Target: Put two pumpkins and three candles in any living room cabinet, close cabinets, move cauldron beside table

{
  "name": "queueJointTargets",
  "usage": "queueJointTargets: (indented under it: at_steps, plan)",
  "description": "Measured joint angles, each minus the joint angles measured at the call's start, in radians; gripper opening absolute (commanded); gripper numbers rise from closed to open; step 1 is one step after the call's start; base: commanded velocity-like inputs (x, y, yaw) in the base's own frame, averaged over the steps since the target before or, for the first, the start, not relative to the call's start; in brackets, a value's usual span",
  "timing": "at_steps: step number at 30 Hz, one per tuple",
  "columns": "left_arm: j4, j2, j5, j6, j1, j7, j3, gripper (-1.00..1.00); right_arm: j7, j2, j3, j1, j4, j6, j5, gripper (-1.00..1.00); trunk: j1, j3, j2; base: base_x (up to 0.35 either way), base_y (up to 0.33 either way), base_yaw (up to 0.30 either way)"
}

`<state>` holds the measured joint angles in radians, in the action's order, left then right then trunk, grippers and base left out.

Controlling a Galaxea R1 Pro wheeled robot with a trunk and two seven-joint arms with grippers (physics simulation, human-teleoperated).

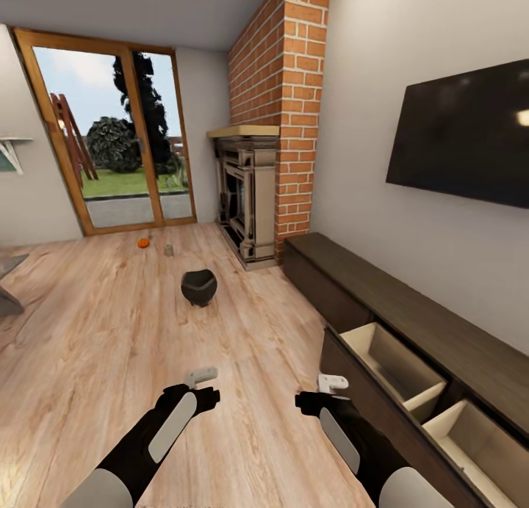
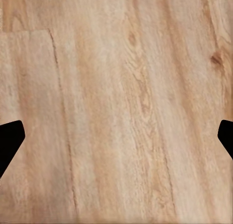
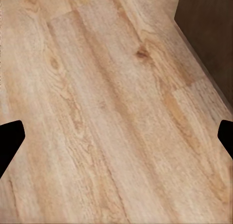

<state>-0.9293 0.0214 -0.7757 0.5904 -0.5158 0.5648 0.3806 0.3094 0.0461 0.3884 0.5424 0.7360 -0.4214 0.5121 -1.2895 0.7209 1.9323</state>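
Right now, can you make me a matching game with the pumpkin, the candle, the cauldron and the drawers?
Things:
1. pumpkin
2. candle
3. cauldron
4. cabinet drawers

Descriptions:
A. black, alone in the middle of the floor
B. pulled open, pale inside
C. orange, on the floor near the glass door
D. pale grey, just beside the orange thing

Pairs: 1-C, 2-D, 3-A, 4-B

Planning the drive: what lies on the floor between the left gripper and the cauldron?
In the head view, bare wood floor separates the left gripper from the cauldron.
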Motion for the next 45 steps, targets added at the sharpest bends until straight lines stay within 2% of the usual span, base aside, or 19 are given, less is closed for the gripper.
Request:
queueJointTargets:
  at_steps: [6,14,27,33,45]
  plan:
    - [0.0,0.001,0.0,0.0,0.0,0.0,0.0,1.0,0.0,-0.001,-0.001,0.0,0.0,0.0,0.0,1.0,0.0,0.0,0.0,0.0,-0.055,0.18]
    - [0.0,0.0,0.0,0.0,0.0,0.0,0.0,1.0,0.0,-0.001,0.0,0.0,0.0,0.0,0.0,1.0,0.0,0.0,0.0,0.008,-0.181,0.016]
    - [0.0,0.0,0.0,0.0,0.0,-0.001,0.0,1.0,0.0,0.0,0.0,0.0,0.001,0.0,0.001,1.0,0.0,0.0,0.0,0.11,-0.014,0.03]
    - [0.002,-0.001,-0.001,0.001,0.0,-0.001,0.0,1.0,0.0,0.001,0.0,0.0,0.0,0.0,-0.001,1.0,0.001,0.0,0.0,0.264,0.0,0.083]
    - [0.004,-0.001,0.0,0.001,0.0,0.0,0.0,1.0,0.0,0.001,0.002,0.0,0.0,0.0,-0.001,1.0,0.001,0.0,0.0,0.316,0.0,0.264]
